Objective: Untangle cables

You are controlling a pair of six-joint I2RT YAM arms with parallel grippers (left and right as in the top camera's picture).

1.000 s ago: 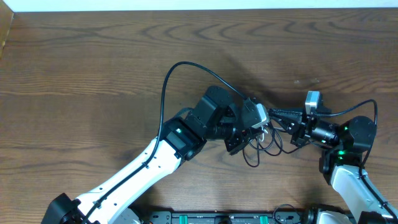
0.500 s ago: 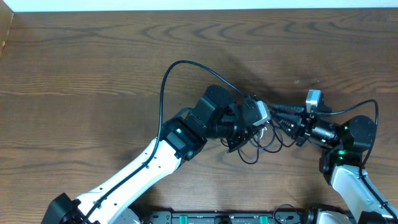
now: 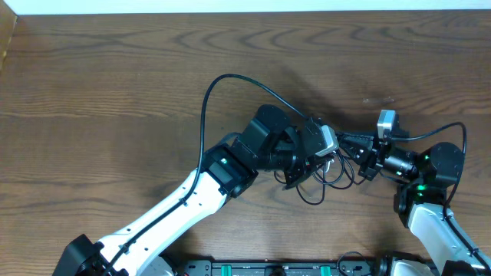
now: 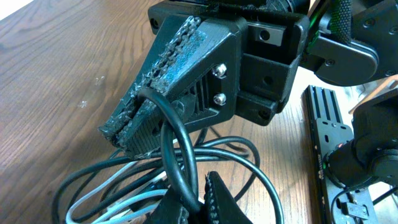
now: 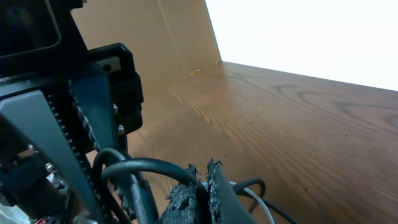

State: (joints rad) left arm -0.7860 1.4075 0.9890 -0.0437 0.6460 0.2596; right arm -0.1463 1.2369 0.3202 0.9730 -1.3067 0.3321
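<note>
I am pinching a black cable (image 4: 178,149) with the left end effector (image 4: 203,198), its fingers pressing tight together. The right end effector (image 5: 202,186) is squeezing a black cable too, right above the cables (image 3: 318,184). A white cable (image 4: 102,194) is lying in that pile. The pile is hanging in the air.

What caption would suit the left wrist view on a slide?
Right claw and left claw both shut on one black cable loop, a white cable tangled beneath.
</note>
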